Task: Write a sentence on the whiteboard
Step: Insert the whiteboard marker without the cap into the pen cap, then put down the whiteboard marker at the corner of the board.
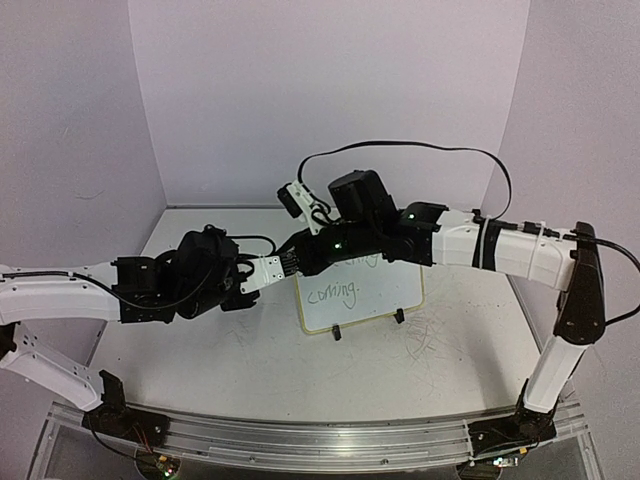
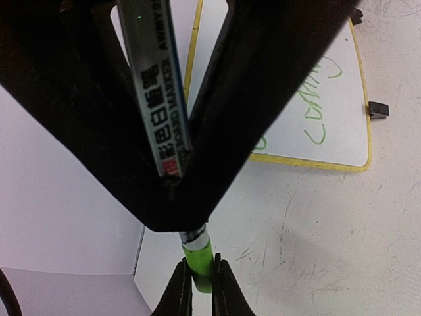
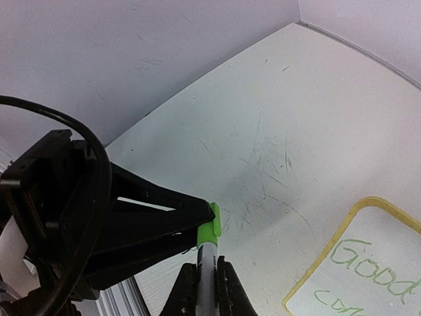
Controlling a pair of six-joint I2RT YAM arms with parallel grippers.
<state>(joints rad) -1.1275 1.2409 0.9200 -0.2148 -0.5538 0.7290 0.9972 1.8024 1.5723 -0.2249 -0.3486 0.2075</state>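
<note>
Your left tool is clamped on the marker's green end, right tool on its barrel; whiteboard, near and right of the left tool, looks light and skid-prone, so hold its rim.

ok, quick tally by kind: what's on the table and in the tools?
Small white whiteboard with pale yellow rim: 1
Black clip feet: 2
White-barrelled green marker: 1
Left tool, right tool, both shut on that marker: 2
Total: 6
</note>
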